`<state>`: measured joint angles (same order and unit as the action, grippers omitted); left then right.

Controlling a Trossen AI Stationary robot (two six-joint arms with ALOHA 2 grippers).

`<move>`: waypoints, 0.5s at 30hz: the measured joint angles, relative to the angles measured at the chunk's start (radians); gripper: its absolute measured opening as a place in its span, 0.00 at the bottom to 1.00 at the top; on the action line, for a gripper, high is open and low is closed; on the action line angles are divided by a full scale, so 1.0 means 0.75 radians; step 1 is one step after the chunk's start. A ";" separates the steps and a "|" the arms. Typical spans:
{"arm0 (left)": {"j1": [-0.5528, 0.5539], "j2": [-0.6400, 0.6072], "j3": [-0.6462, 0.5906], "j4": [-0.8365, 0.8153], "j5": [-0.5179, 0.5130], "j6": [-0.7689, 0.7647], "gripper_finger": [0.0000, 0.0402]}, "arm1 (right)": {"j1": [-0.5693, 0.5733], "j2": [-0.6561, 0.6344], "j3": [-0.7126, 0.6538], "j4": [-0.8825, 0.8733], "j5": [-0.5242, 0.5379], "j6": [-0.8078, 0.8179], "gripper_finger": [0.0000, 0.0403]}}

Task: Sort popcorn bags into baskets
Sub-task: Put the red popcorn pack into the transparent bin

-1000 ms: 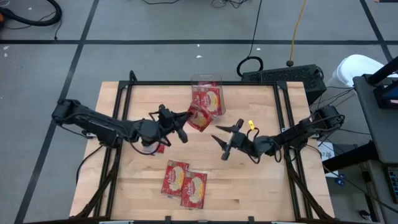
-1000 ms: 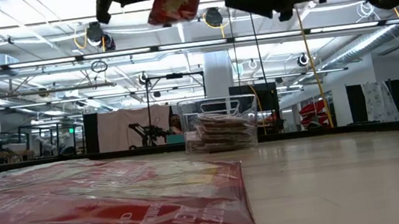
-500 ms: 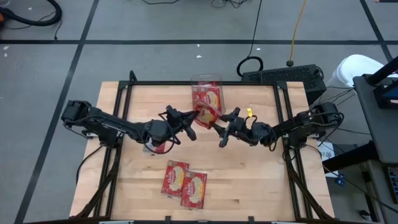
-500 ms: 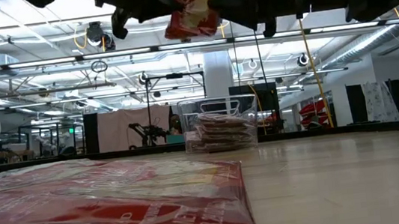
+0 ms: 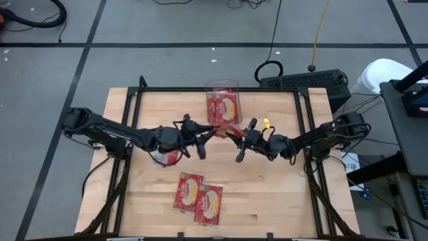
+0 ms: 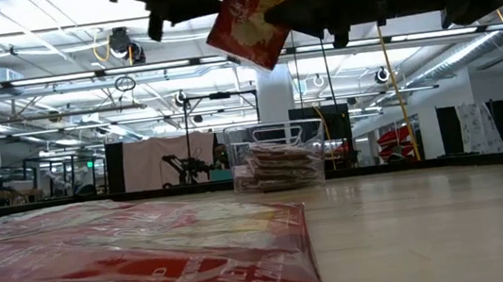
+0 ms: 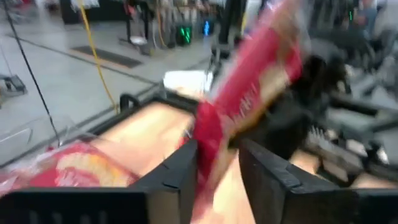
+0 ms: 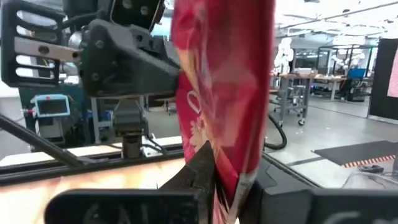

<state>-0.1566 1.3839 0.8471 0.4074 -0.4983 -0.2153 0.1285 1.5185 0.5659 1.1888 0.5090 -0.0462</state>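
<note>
Several popcorn bags (image 5: 223,107) fill the basket (image 5: 222,86); nearby, one bag (image 5: 225,128) hangs clamped in the right gripper (image 5: 235,138), left gripper (image 5: 202,132) releasing, three remain outside.

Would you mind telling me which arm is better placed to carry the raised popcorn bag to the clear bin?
Probably the right. The right gripper has its fingers closed on the popcorn bag, while the left gripper has its fingers parted around it. The clear bin lies just beyond.
</note>
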 joint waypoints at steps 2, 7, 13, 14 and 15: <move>0.009 -0.073 -0.001 -0.117 0.049 0.005 0.34 | -0.006 -0.035 0.000 -0.050 -0.028 0.011 0.05; 0.055 -0.213 0.000 -0.263 0.211 0.038 0.45 | -0.043 -0.132 0.002 -0.283 -0.194 0.145 0.02; 0.176 -0.214 0.000 -0.262 0.461 0.076 0.56 | -0.137 -0.184 0.002 -0.422 -0.512 0.359 0.03; 0.199 -0.194 0.000 -0.256 0.531 0.082 0.57 | -0.153 -0.184 0.002 -0.439 -0.549 0.377 0.03; 0.217 -0.172 -0.001 -0.256 0.591 0.095 0.59 | -0.167 -0.184 0.002 -0.467 -0.592 0.399 0.03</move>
<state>0.0060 1.2547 0.8467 0.2152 -0.0550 -0.1440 0.0029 1.3808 0.5674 0.8386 0.0650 0.2528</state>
